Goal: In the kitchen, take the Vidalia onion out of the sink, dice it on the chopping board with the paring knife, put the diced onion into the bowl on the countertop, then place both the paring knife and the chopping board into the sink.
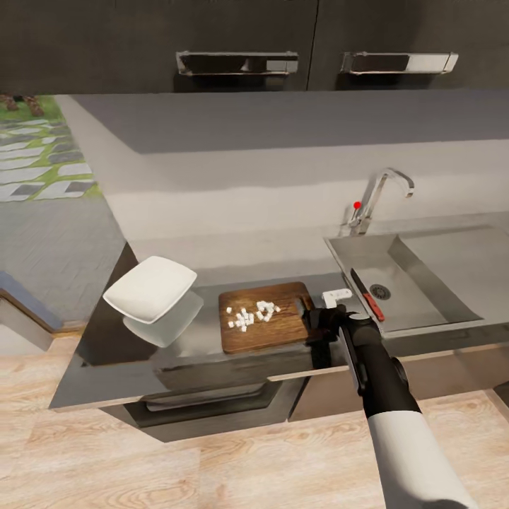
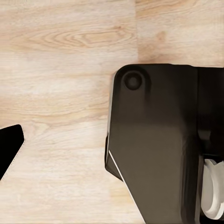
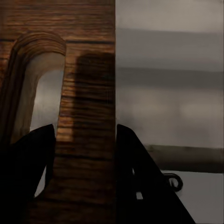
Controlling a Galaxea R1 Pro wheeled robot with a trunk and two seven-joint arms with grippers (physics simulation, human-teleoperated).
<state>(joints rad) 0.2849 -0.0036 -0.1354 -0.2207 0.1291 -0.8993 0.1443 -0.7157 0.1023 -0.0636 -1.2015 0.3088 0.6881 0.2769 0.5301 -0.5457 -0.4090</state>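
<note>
The brown chopping board point(image 1: 265, 326) lies flat on the grey countertop point(image 1: 212, 367) with several white onion dice point(image 1: 251, 314) on it. My right gripper point(image 1: 316, 322) is at the board's handle end, near the sink. In the right wrist view one finger sits in the slot hole and the other outside the board's end, so the right gripper point(image 3: 84, 135) is shut on the wooden strip of the chopping board point(image 3: 88, 93). The white bowl point(image 1: 150, 288) stands left of the board. The red-handled paring knife point(image 1: 369, 295) lies in the sink point(image 1: 424, 265). One left gripper fingertip point(image 2: 9, 149) hangs over the floor, open.
A faucet point(image 1: 378, 194) with a red dot stands behind the sink. Dark upper cabinets point(image 1: 247, 42) hang above. A closed oven front is below the counter's front edge. The robot's dark base point(image 2: 158, 144) is beside the left gripper over the wood floor point(image 2: 60, 70).
</note>
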